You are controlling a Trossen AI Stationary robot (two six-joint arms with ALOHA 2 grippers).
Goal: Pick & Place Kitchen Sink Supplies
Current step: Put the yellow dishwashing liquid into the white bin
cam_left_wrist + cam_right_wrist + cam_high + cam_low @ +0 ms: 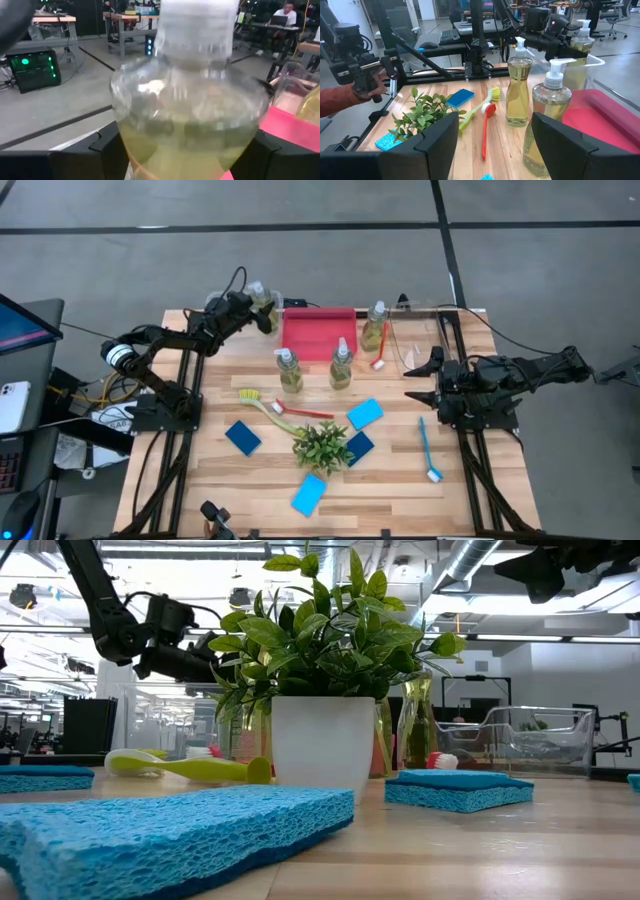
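Note:
My left gripper is at the table's far-left part, by the red bin's left end, shut on a clear bottle of yellow-green liquid. Two more bottles stand on their bases in front of the red bin, and a third stands at its right end. Yellow, red and blue brushes lie flat on the table. Light-blue and dark-blue sponges lie around the plant. My right gripper is open, right of the bottles, and touches nothing. My left gripper pinches the bottle's wide round body between its two fingers, one on each side. The fingers come level from the table's left side. The bottle stands upright in the hold, white pump cap up. Its base is hidden, so whether it is lifted does not show.
The red bin and a clear bin sit along the far edge. A green plant in a white pot stands mid-table. Another red brush lies by the clear bin. A person's hand shows beyond the table.

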